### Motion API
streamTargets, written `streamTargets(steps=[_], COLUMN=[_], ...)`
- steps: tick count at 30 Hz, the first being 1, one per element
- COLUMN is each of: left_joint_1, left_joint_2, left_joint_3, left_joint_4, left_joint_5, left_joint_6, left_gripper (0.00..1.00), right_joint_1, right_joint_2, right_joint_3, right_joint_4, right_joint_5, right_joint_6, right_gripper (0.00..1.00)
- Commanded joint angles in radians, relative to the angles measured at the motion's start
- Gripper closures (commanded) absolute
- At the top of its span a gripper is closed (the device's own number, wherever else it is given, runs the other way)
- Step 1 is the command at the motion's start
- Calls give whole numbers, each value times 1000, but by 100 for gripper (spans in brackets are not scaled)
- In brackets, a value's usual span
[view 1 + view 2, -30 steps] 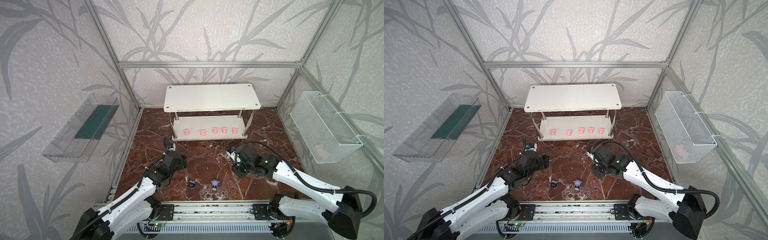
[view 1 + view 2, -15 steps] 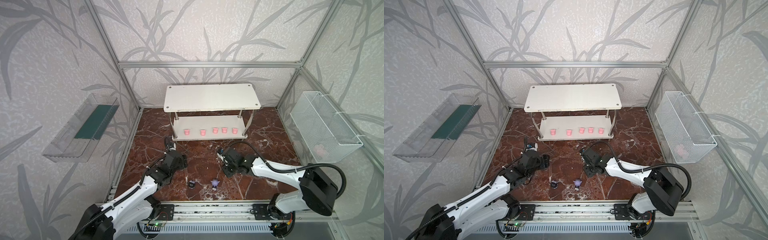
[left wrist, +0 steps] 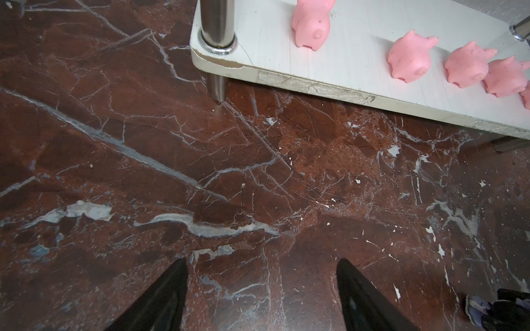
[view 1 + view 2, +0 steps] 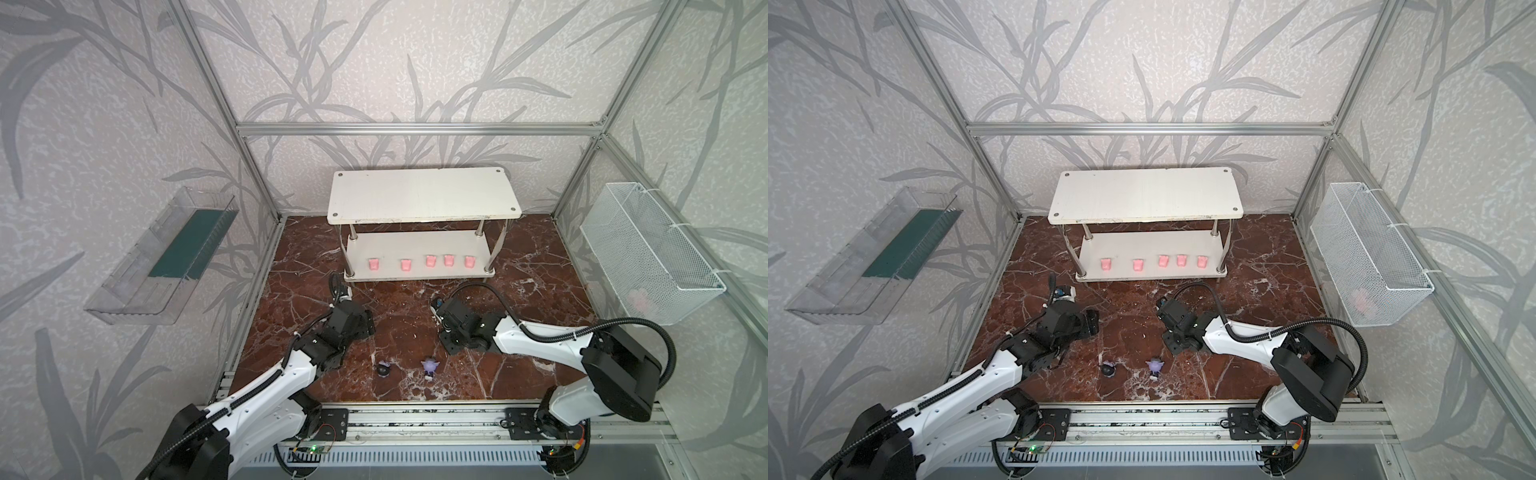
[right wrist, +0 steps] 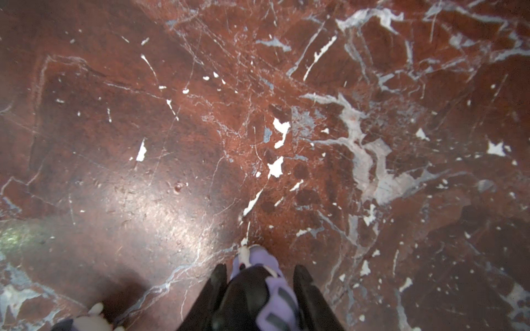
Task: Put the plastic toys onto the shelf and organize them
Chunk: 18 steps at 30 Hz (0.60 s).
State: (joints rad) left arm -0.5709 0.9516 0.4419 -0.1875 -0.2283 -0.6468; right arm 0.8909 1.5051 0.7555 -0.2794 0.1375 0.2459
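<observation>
My right gripper (image 5: 259, 269) is shut on a black and lilac figurine (image 5: 258, 295), held low over the marble floor. In both top views this gripper (image 4: 451, 347) (image 4: 1173, 345) hides its toy. Two more plastic toys stand on the floor near the front: a black one (image 4: 383, 369) (image 4: 1108, 369) and a lilac one (image 4: 430, 368) (image 4: 1155, 368). Several pink piglets (image 4: 429, 260) (image 3: 410, 60) line the lower tier of the white shelf (image 4: 424, 195) (image 4: 1142, 195) (image 3: 358, 43). My left gripper (image 3: 261, 272) (image 4: 361, 324) is open and empty over bare floor, short of the shelf's front left leg.
A clear plastic bin (image 4: 166, 257) hangs on the left wall. A white wire basket (image 4: 648, 257) hangs on the right wall with something pink inside. The shelf's chrome leg (image 3: 216, 25) stands ahead of the left gripper. An aluminium rail (image 4: 415, 415) runs along the floor's front edge.
The right gripper, still shut on its figurine, has swung left toward the middle of the floor as its arm folded back. The left arm has barely moved.
</observation>
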Motion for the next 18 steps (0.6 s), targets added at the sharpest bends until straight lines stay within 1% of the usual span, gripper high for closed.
streamTargets(steps=[1,9,15,18], left_joint_1=[8,9,9,8], left_joint_2=[5,9,22,25], left_joint_3=[-14,-13,-10,-10], left_joint_4=[6,10,18,22], left_joint_5=[-17,-15,-10,-9], left_joint_6=[-7,-10,-12,-12], left_gripper=[20,20,20,20], right_joint_1=[17,29,28,28], right_joint_2=[18,-17,-29,-38], right_joint_3=[-31,-60,-53,-45], right_joint_4=[2,-3,-14,-22], right_joint_5=[17,30,37,36], right_joint_6=[24,53,52,52], right_gripper=[62,55,53,50])
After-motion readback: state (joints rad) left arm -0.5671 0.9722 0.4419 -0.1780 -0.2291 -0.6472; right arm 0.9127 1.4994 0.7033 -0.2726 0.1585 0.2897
